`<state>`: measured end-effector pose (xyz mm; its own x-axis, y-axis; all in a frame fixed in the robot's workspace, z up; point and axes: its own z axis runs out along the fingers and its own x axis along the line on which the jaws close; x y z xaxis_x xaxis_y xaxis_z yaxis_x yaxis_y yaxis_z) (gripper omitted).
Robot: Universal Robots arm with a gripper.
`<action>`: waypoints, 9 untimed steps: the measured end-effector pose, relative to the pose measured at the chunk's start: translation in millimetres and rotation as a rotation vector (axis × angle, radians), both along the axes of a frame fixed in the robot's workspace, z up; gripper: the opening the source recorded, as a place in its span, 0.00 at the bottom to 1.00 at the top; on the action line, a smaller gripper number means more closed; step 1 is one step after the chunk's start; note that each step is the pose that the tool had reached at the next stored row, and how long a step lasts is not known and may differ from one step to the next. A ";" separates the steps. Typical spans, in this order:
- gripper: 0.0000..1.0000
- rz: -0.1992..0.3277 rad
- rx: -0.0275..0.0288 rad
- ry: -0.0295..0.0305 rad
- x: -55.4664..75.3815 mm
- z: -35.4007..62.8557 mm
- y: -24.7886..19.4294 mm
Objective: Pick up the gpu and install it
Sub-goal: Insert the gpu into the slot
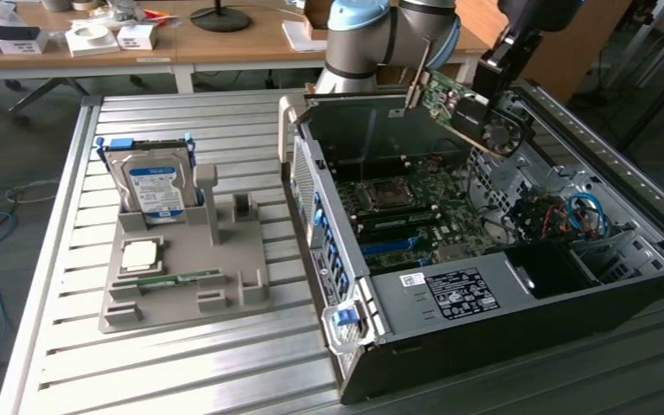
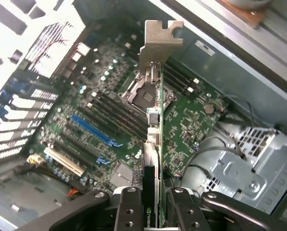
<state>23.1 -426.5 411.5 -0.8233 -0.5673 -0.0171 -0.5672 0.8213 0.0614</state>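
The black gripper [image 2: 155,211] is clamped on the thin flat green gpu card [image 1: 467,108]; the card hangs tilted over the open black computer case [image 1: 539,333], above the edge nearest the arm's base.

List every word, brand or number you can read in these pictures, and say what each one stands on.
"NVIDIA", beside its logo: on the gpu, in the wrist view.
Hard drive label: print too small to read.
White sticker: print too small to read.
Motherboard markings: too small to read.
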 end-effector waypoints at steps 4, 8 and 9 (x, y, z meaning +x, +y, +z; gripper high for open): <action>0.26 0.072 -0.0002 0.0000 0.0 -1.1 0.0; 0.26 0.145 -0.0001 0.0000 0.0 -2.4 0.0; 0.26 0.163 0.0000 -0.0001 0.0 -2.8 0.0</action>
<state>23.1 -426.5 408.8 -0.7204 -0.6934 -0.0172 -0.6929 0.7184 0.0614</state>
